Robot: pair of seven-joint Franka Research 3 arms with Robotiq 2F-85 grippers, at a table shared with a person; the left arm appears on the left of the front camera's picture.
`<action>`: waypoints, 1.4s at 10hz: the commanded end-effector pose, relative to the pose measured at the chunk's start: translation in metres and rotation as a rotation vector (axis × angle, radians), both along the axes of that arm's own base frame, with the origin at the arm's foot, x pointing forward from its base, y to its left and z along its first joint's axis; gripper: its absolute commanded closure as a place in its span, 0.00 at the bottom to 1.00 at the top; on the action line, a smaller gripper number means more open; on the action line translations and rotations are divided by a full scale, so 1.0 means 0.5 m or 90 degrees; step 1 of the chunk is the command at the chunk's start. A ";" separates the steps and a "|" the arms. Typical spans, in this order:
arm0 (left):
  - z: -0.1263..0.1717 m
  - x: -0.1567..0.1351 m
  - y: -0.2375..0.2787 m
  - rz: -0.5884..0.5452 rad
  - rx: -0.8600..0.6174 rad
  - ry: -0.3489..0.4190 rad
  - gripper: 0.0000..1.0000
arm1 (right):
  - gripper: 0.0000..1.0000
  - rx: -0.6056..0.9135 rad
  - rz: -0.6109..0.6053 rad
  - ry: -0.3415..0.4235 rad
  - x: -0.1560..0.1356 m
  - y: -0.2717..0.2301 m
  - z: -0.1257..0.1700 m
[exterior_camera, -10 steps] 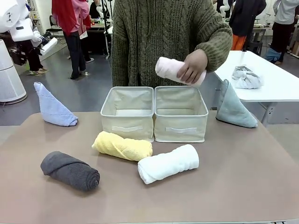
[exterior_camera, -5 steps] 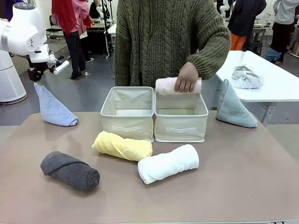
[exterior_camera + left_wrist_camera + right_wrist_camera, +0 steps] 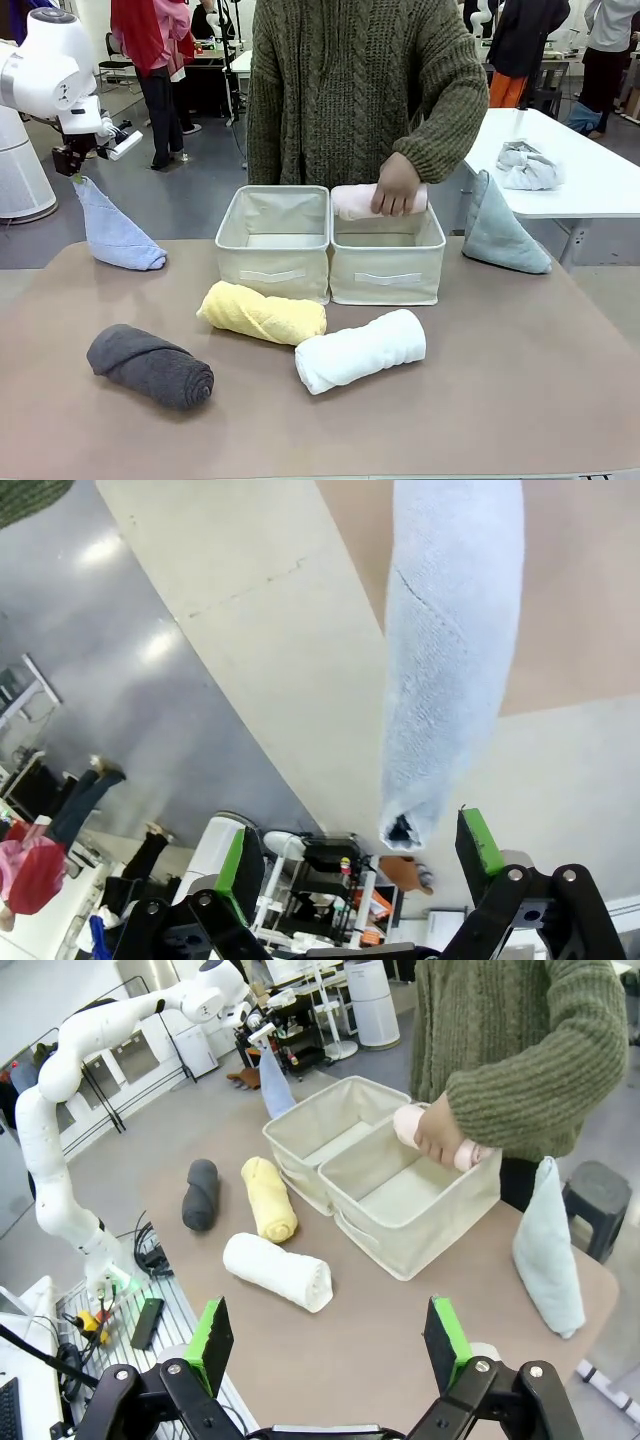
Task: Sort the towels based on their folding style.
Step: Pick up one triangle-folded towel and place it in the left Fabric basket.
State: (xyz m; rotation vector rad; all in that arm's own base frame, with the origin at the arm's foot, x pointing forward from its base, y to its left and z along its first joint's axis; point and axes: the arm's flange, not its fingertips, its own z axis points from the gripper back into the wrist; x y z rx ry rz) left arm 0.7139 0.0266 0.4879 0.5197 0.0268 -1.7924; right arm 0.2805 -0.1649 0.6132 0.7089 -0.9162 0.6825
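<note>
Front view: you have the brown table [image 3: 520, 390] across the whole foreground, with a person in a green knit sweater [image 3: 350, 90] standing at its far edge. Your left arm [image 3: 50, 70] comes in at upper left.

Two cream fabric bins sit touching side by side at mid-table: left bin [image 3: 273, 265], right bin [image 3: 388, 278].

Towels:
- grey-green cone towel [image 3: 497, 235] stands upright at the far right of the table, well apart from the bins.
- light blue cone towel [image 3: 115, 235] stands at the far left.
- white rolled towel [image 3: 360, 351] lies in front of the right bin, with the yellow rolled towel [image 3: 262, 313] just beside it, before the left bin.
- dark grey rolled towel [image 3: 150, 365] lies near left.
- pale pink rolled towel [image 3: 352, 201] is level at the right bin's far rim, held in the person's hand [image 3: 397, 186]; you cannot tell whether it touches the rim.

Grey-white cloth bundle [image 3: 528, 165] lies on the white side table behind.

Left wrist view: your left gripper [image 3: 358, 855] is spread wide, its green pads either side of the blue cone's tip, not pressing it.

Right wrist view: your right gripper [image 3: 330, 1342] is spread wide above the table's near side, nothing between its pads.
</note>
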 end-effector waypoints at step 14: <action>-0.047 0.080 0.048 0.123 -0.043 0.073 1.00 | 0.00 0.010 0.008 -0.011 0.004 0.000 0.001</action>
